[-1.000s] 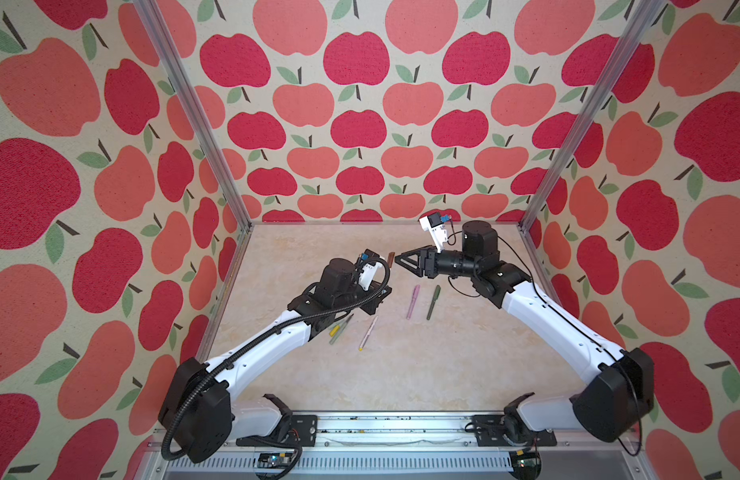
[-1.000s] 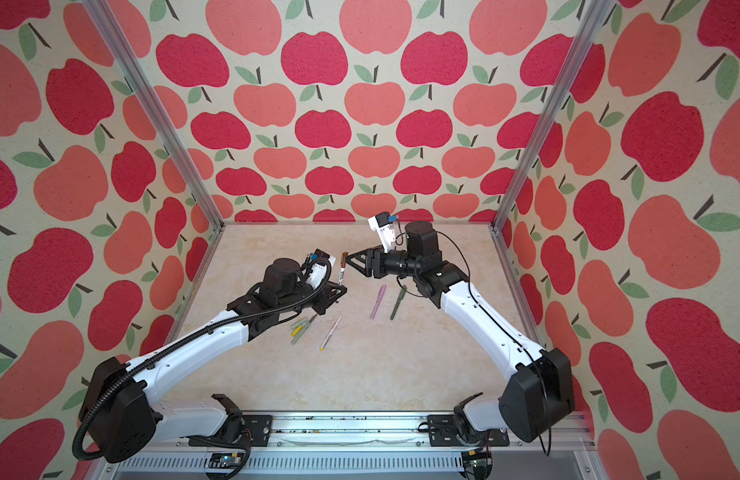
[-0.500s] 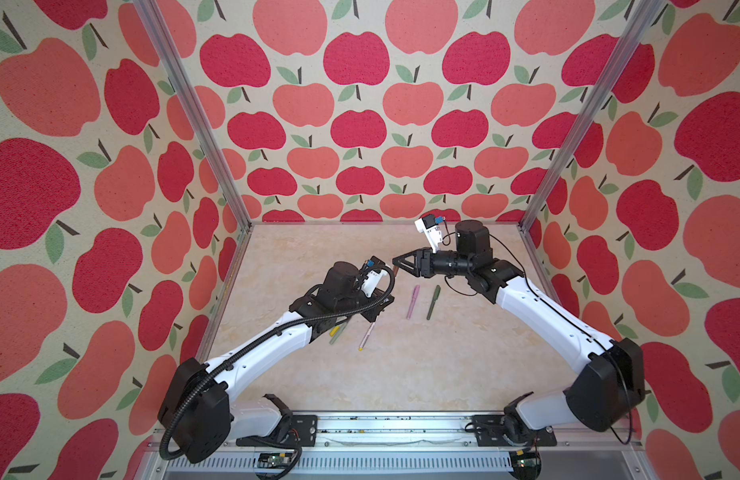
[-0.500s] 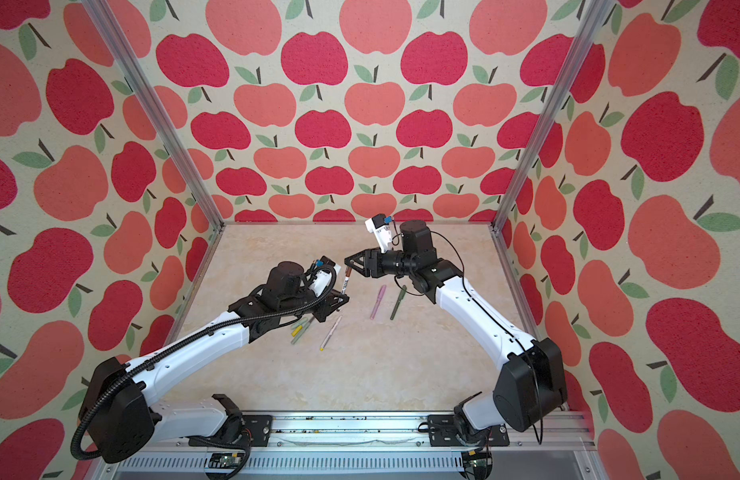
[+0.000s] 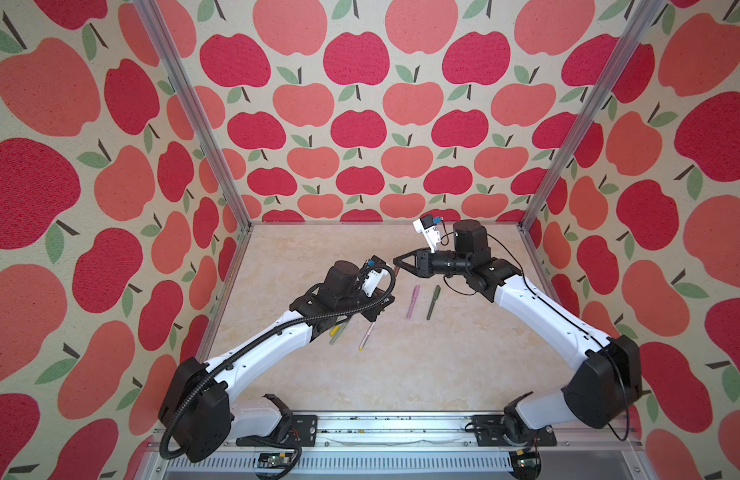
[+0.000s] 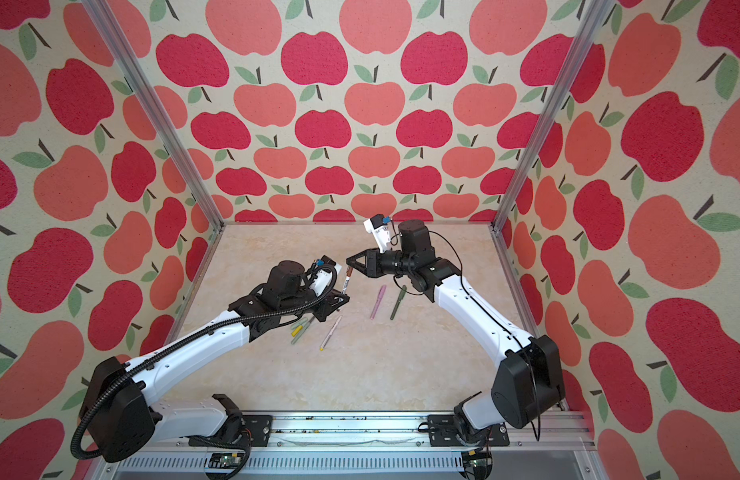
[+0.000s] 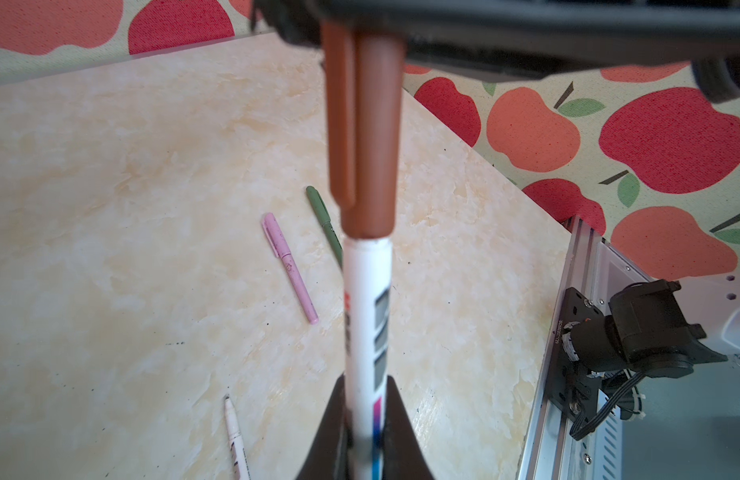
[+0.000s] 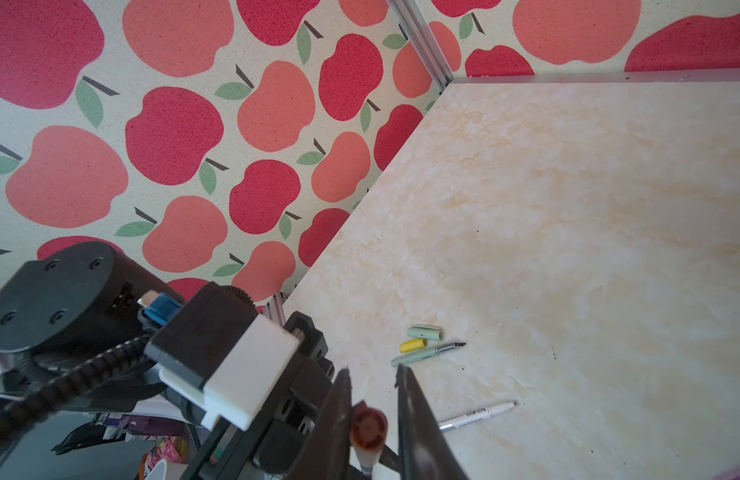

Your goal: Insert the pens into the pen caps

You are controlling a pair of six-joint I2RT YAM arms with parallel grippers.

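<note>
Left end effector (image 7: 365,390) is clenched on the white pen (image 7: 366,316), held up off the desk (image 5: 443,374), above the pink pen (image 5: 412,301) and toward the left arm's side of it. The brown cap (image 7: 368,137) sits on the pen's tip end, with no nib showing.

Change: a second ago the right end effector (image 8: 372,370) had its jaws spread wide at the cap end. Now they are drawn in around the cap. One of the fingers (image 8: 339,415) is against it and a thin sliver shows at the other. Can't tell if it's fully clamped yet.

Meaning, as a guess: both arms now have this pair, so a push along the pen's axis should seat the cap. Any skew could tilt the cap or slip the pen in the left grip.

The pink pen lies capped on the desk. The green pen (image 5: 433,302) lies just beside it on the right arm's side, also capped.

The second white pen (image 5: 367,336) lies bare, near the pink pen on the left arm's side. Further that way are the sage pen (image 8: 426,353), nib exposed, and touching or nearly touching it the yellow cap (image 8: 413,345) and light green cap (image 8: 425,332).

Count: two done, a third in hand, two pairs left.
</note>
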